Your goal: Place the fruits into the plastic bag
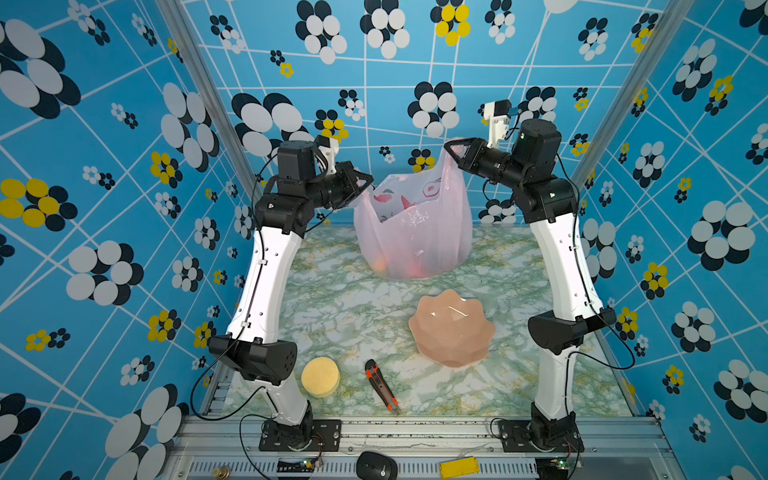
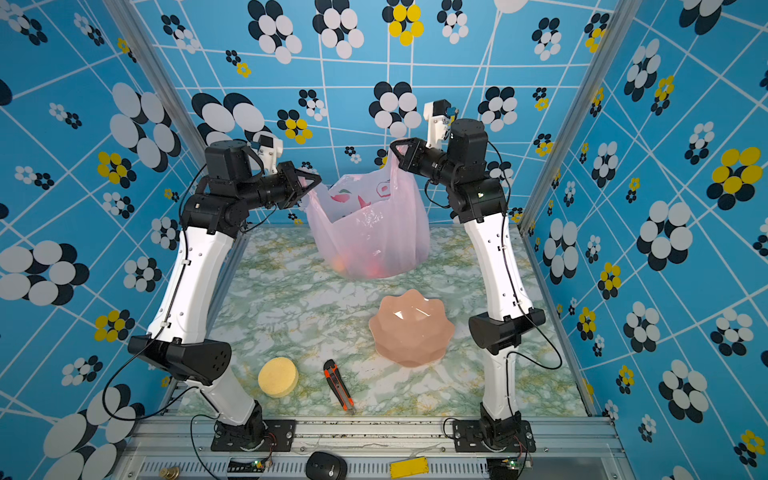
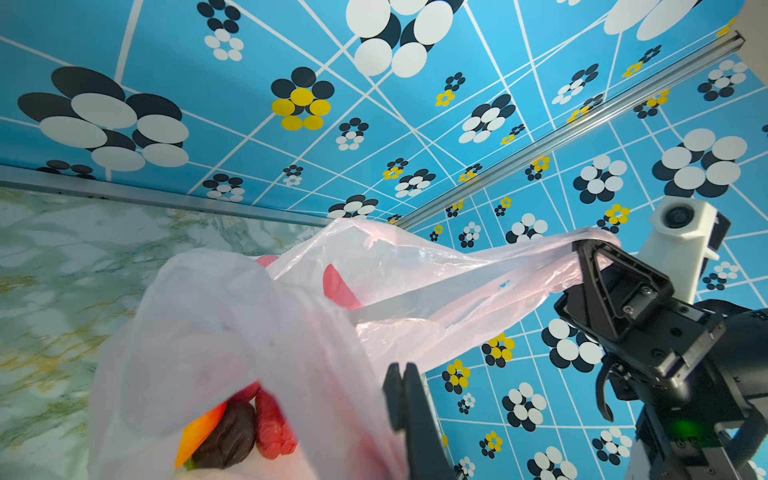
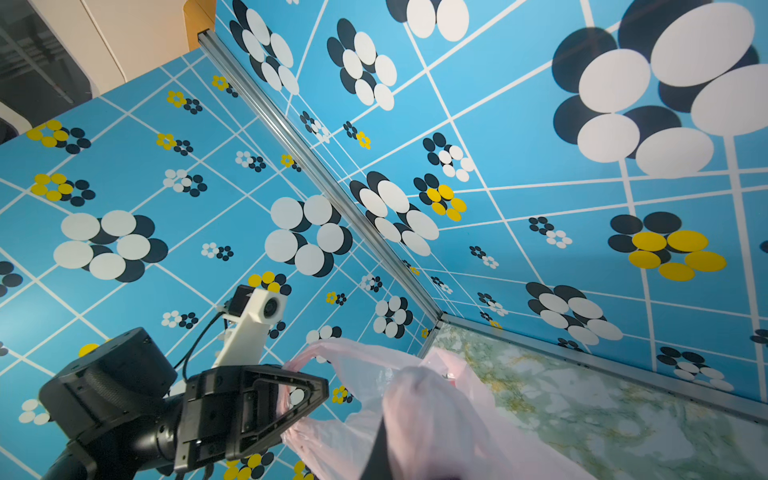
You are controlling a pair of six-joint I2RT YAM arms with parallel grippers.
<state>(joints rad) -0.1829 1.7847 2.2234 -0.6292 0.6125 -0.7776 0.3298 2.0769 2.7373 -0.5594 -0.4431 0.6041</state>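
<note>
Above marble tabletop, left tool and right tool grip the plastic bag by its handles (fruits inside).

A glossy salmon-pink scalloped bowl sits on the green-veined marble tabletop, right of centre. Near the front edge lie a round yellow sponge and, to its right and apart from it, an orange-and-black box cutter. On the metal frame in front sit a black mouse and a flat yellow plate. Blue flowered wallpaper covers the walls.
</note>
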